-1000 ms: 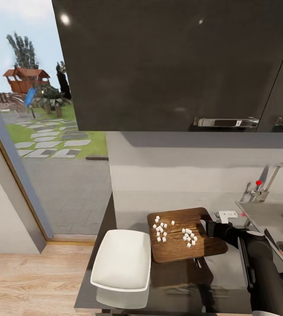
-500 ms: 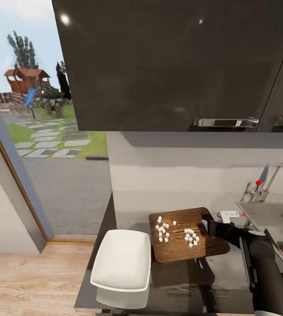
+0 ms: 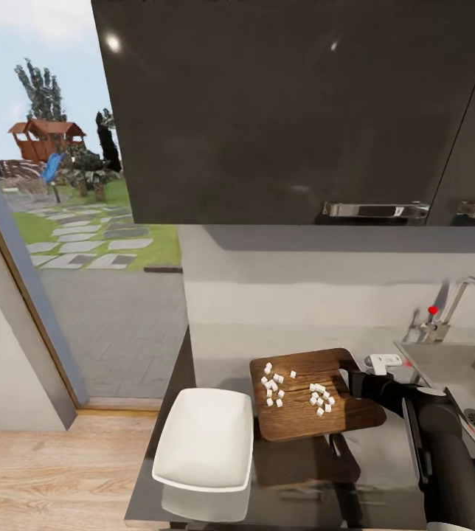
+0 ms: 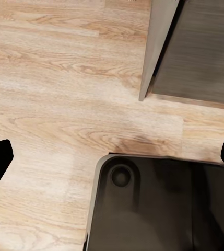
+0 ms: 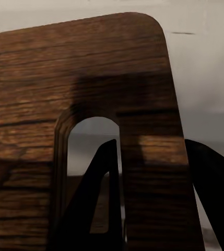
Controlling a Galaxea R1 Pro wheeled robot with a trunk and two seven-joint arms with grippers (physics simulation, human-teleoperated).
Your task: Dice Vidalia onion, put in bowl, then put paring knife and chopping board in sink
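The dark wooden chopping board (image 3: 296, 422) hangs a little above the countertop (image 3: 385, 461), casting a shadow there. Several white pieces of diced onion (image 3: 273, 385) lie in two small heaps on it. My right gripper (image 3: 355, 383) is shut on the board's handle end; the right wrist view shows the board (image 5: 38, 78) with its fingers (image 5: 93, 198) pinching the strip beside the handle slot. The white bowl (image 3: 204, 439) stands empty just left of the board. The grey sink (image 3: 444, 360) lies to the right. A thin dark sliver under the board's near edge may be the paring knife. My left gripper (image 4: 112, 157) hangs open over the wooden floor.
Dark wall cabinets (image 3: 296, 110) hang low over the countertop. The chrome tap (image 3: 451, 299) with a red dot stands behind the sink, and a small white object (image 3: 382, 361) lies by the board's far corner. A glass door (image 3: 60, 221) is on the left.
The board, with the onion pieces still on it, has shifted slightly right in my right gripper. The head view has tilted a little.
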